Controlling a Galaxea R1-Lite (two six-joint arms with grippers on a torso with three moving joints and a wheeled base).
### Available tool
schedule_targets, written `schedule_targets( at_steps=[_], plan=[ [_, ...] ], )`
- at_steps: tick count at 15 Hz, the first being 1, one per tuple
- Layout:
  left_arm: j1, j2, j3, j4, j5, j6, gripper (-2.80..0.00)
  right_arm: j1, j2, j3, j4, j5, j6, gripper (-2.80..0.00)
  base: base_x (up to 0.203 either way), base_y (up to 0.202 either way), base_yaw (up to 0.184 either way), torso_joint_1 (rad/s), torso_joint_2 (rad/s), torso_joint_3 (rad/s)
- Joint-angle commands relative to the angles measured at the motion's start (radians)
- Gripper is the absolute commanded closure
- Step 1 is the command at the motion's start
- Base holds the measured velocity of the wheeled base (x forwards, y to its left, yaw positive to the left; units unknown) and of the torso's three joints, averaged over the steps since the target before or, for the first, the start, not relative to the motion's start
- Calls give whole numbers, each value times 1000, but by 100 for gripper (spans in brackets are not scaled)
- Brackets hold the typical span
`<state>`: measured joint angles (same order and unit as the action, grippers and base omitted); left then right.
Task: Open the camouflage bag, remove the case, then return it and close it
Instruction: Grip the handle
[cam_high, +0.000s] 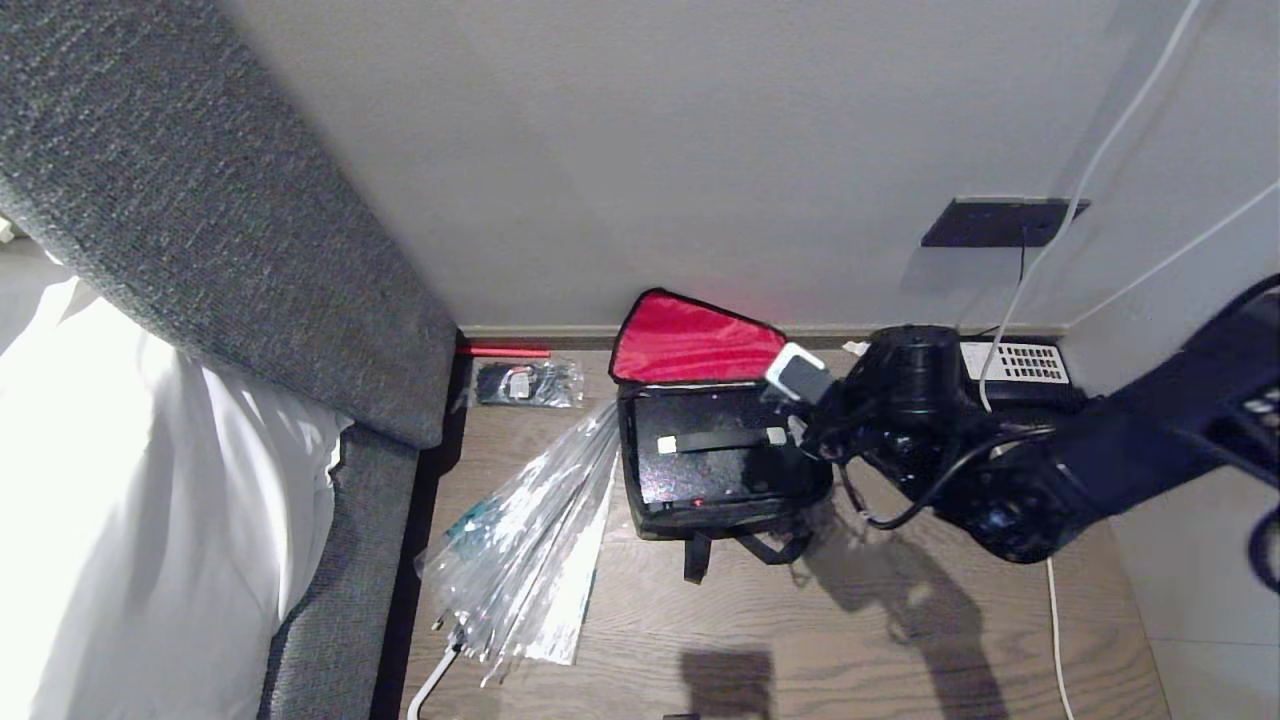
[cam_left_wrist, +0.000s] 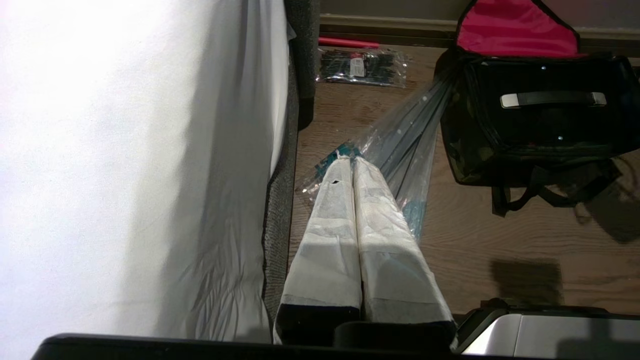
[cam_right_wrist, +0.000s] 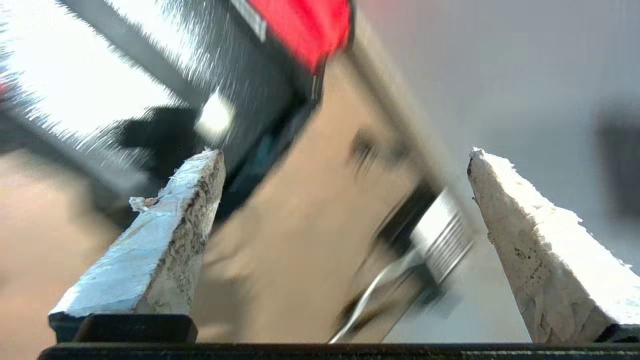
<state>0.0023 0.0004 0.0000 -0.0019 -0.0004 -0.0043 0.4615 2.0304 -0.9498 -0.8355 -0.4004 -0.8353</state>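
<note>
The camouflage bag (cam_high: 700, 520) lies on the wooden floor by the wall. Its red-lined lid (cam_high: 690, 340) stands open. Inside lies the glossy black case (cam_high: 720, 475), its black handle (cam_high: 720, 440) facing up. My right gripper (cam_high: 800, 395) hovers at the bag's right rim, open and empty, with the arm reaching in from the right. In the right wrist view the open gripper (cam_right_wrist: 345, 155) has floor, the wall's foot and the telephone in view between its fingers, and the bag (cam_right_wrist: 270, 100) shows blurred beyond. My left gripper (cam_left_wrist: 352, 165) is shut on nothing and parked above the floor, left of the bag (cam_left_wrist: 470, 150) and case (cam_left_wrist: 550, 125).
A clear plastic umbrella (cam_high: 530, 540) lies against the bag's left side. The grey bed frame (cam_high: 250, 250) and white bedding fill the left. A black-and-white telephone (cam_high: 1020, 365) sits by the wall right of the bag, with a white cable (cam_high: 1055, 620) trailing. A packet of black ties (cam_high: 528, 383) lies near the wall.
</note>
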Motion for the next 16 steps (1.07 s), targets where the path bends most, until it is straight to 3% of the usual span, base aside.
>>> schedule_targets(
  at_steps=[1, 4, 5, 6, 16],
  plan=[
    [-1, 0, 0, 0, 0, 0, 0, -15, -292, 99, 214, 5, 199, -280, 0, 0, 0, 0, 0, 0],
    [1, 0, 0, -1, 0, 0, 0, -26, -525, 260, 538, 94, 494, -280, 0, 0, 0, 0, 0, 0],
    [1, 0, 0, 0, 0, 0, 0, -28, -552, 309, 593, 124, 575, -280, 0, 0, 0, 0, 0, 0],
    [1, 0, 0, 0, 0, 0, 0, -29, -555, 324, 613, 143, 606, -280, 0, 0, 0, 0, 0, 0],
    [-1, 0, 0, -1, 0, 3, 0, -29, -601, 413, 607, 131, 598, -280, 0, 0, 0, 0, 0, 0]
  ],
)
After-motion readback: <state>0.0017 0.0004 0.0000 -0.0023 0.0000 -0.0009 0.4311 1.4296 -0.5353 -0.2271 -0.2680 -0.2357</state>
